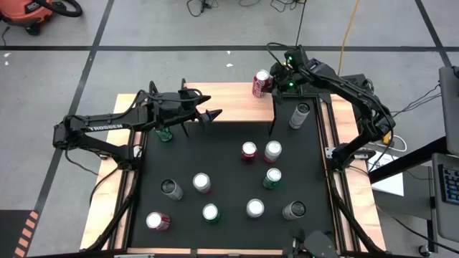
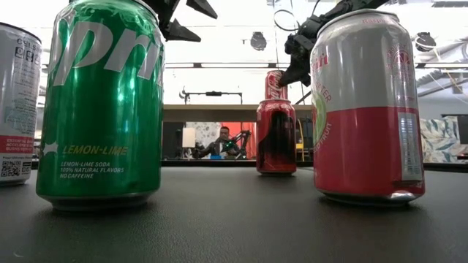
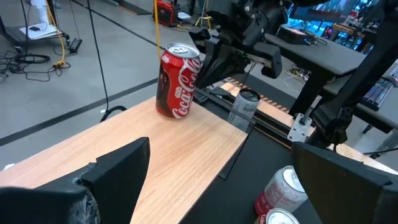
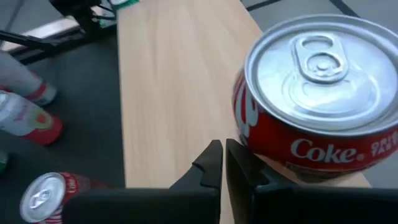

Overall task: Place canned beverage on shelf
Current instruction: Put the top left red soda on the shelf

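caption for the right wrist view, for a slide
Shut right gripper beside a red Coke can standing on the light wooden shelf.

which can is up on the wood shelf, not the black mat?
The red Coke can, standing upright at the right end of the shelf, beside the shut right claw. Every other can sits on the black table.

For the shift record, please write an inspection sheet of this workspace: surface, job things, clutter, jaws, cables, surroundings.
Surface: black table, wooden side rails.
Job's things: Coke can upright on the light-wood shelf, near its right end.
Clutter: about ten other cans on the table, among them a green Sprite can.
Grippers: right gripper beside the Coke can, jaws shut, empty; left gripper over the shelf, jaws open, empty.
Cables: several on the floor; yellow cord.
Surroundings: grey floor; a person far behind.
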`<state>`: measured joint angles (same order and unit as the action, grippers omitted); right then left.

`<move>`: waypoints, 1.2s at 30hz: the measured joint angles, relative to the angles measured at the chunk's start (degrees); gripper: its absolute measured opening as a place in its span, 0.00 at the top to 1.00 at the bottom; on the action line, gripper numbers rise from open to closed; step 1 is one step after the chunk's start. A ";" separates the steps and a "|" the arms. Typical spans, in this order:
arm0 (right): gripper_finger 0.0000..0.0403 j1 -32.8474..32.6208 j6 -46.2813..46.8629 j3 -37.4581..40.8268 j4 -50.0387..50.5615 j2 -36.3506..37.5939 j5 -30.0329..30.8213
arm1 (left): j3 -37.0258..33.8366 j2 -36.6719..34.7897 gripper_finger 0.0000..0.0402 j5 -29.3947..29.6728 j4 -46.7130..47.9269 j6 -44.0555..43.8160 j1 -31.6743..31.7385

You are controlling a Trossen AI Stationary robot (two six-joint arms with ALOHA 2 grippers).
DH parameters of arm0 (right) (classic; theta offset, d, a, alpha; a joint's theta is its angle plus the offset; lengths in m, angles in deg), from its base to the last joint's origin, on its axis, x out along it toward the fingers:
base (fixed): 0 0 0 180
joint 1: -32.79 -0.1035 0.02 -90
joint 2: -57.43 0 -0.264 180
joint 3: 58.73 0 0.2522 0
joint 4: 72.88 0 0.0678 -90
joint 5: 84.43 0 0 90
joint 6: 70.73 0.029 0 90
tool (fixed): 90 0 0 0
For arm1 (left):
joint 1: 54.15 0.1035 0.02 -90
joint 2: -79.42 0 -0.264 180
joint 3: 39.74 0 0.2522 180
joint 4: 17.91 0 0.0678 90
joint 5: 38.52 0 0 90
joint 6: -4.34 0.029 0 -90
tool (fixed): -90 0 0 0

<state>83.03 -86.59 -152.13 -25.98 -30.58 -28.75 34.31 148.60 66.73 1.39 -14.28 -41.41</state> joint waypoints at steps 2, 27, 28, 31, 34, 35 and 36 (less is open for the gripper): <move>1.00 0.02 0.00 0.00 -0.05 -0.02 0.10 | 0.00 0.00 0.03 0.00 -0.02 -0.02 0.00; 1.00 0.02 0.30 0.00 -2.53 -0.01 2.90 | 0.00 0.00 0.03 0.00 -0.03 -0.02 0.00; 1.00 0.02 0.33 0.00 -2.53 -0.02 2.90 | 0.00 0.00 0.03 0.00 -0.04 -0.02 0.00; 1.00 0.02 0.35 0.00 -2.51 -0.02 2.89 | 0.00 0.00 0.03 0.00 -0.05 -0.02 0.00; 1.00 0.02 1.22 0.00 -2.26 0.06 2.74 | 0.00 0.00 0.03 0.00 -0.04 -0.02 0.00; 1.00 0.02 1.65 0.00 -1.67 0.28 2.62 | 0.00 0.00 0.03 0.00 -0.03 -0.04 0.00; 1.00 0.02 1.91 0.00 -0.83 0.56 1.93 | 0.00 0.00 0.03 0.00 -0.03 -0.09 0.00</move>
<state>83.05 -84.68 -152.13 -26.81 -30.02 -26.82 34.31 148.60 66.73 1.37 -14.37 -41.41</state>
